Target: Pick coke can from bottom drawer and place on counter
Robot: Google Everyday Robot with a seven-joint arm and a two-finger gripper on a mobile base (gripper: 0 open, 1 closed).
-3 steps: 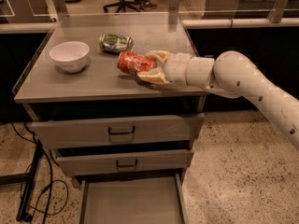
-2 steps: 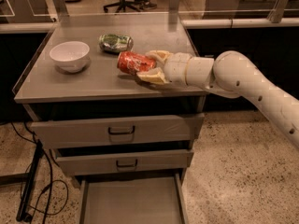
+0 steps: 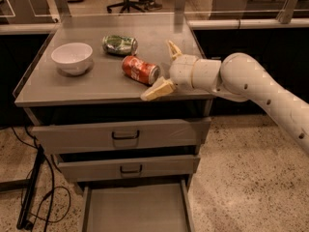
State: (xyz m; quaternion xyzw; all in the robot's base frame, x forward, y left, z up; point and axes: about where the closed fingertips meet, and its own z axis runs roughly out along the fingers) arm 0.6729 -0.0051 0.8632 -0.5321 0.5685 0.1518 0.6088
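The coke can (image 3: 140,69) lies on its side on the counter (image 3: 72,88), near the middle, with its silver end toward the right front. My gripper (image 3: 164,67) is just to the right of the can, open, with one finger (image 3: 158,90) at the counter's front edge and the other finger (image 3: 174,49) farther back. The fingers do not hold the can. The bottom drawer (image 3: 135,209) is pulled out below and nothing lies on its grey floor.
A white bowl (image 3: 72,58) stands at the counter's left. A green can (image 3: 119,44) lies on its side behind the coke can. Two upper drawers (image 3: 123,137) are shut. Cables (image 3: 36,197) lie on the floor at the left.
The gripper opened, letting go of the coke can, which now lies on the counter.
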